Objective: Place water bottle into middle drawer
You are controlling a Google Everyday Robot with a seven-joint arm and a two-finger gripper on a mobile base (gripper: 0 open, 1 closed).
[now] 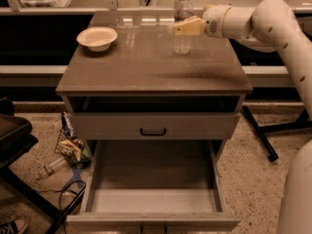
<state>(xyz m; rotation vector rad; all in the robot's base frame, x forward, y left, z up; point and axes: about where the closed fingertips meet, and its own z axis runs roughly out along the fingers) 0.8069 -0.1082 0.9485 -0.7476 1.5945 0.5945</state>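
The water bottle (pixel 182 43) stands upright at the back right of the cabinet top (pixel 146 67), its label band mostly hidden behind my gripper. My gripper (pixel 181 27) reaches in from the right on a white arm and sits at the bottle's middle, overlapping it. The middle drawer (pixel 153 167) is pulled far out at the bottom, and its flat tray holds nothing. Its pale front board (pixel 153 222) is nearest the camera.
A cream bowl (pixel 97 37) sits at the back left of the top. The upper drawer (pixel 153 126) with a black handle is slightly open. Floor clutter (pixel 70 147) and a clear bottle (pixel 48 169) lie at the left. A black stand leg (pixel 258 130) is at the right.
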